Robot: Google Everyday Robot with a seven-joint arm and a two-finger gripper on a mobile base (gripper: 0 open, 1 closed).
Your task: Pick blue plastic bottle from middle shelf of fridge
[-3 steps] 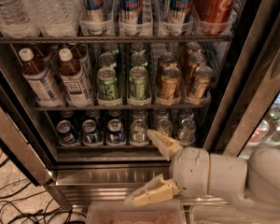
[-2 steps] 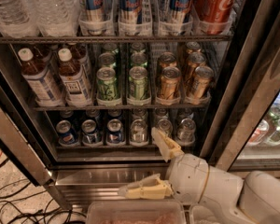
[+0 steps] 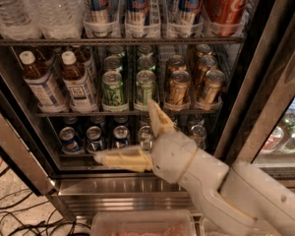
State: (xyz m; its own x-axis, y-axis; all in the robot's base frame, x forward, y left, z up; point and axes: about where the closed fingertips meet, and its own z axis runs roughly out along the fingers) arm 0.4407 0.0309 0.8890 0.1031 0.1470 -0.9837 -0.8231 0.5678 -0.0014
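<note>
The tall blue-silver cans show "Red" in red letters; the red can bears white Coca-Cola script. The gripper hangs, fingers spread, before the lowest cans.

Claw low, before bottom cans | bottle front unobstructed | green can just beside, right | rack close overhead

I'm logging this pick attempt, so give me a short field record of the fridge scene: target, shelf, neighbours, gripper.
target: two brown-drink bottles with white caps, left bottle and right bottle
location: left end of middle shelf of fridge
neighbours: green cans at centre, gold cans to the right
gripper: gripper open, in front of the small cans one shelf down, below and right of the bottles, holding nothing
</note>
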